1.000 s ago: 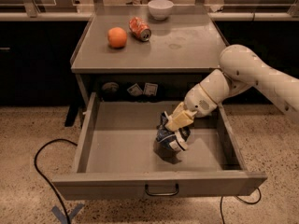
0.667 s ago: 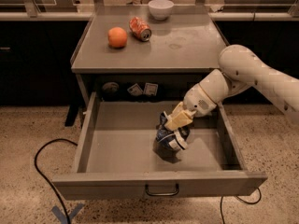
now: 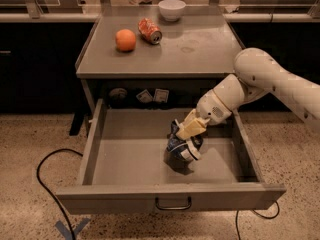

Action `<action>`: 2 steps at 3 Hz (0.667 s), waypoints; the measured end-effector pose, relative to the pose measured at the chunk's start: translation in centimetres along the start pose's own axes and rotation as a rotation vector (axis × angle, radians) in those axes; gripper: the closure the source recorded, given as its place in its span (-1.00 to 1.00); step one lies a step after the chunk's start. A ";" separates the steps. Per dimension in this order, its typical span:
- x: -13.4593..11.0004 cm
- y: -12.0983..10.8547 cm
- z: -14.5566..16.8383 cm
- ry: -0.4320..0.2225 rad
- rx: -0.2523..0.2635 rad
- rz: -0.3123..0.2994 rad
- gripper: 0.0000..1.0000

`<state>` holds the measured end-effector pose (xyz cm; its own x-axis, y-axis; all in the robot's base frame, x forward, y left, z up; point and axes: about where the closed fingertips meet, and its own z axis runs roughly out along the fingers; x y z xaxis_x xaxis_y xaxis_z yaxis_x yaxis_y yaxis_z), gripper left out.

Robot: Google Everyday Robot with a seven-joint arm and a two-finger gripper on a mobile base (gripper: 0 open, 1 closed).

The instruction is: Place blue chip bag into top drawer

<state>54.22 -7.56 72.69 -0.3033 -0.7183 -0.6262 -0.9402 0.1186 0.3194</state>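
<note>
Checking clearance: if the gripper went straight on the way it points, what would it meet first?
The blue chip bag, right at the gripper inside the top drawer; below that, likely the drawer's floor.

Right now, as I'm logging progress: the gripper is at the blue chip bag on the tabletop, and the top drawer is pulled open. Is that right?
Not quite. In the camera view the gripper is at the blue chip bag down inside the top drawer, not on the tabletop. The drawer is pulled open, as you said.
</note>
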 end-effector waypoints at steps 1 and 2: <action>0.0 0.0 0.0 0.000 0.000 0.000 -0.30; 0.0 0.0 0.0 0.000 0.000 0.000 -0.77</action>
<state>54.22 -7.55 72.68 -0.3033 -0.7183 -0.6262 -0.9401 0.1185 0.3195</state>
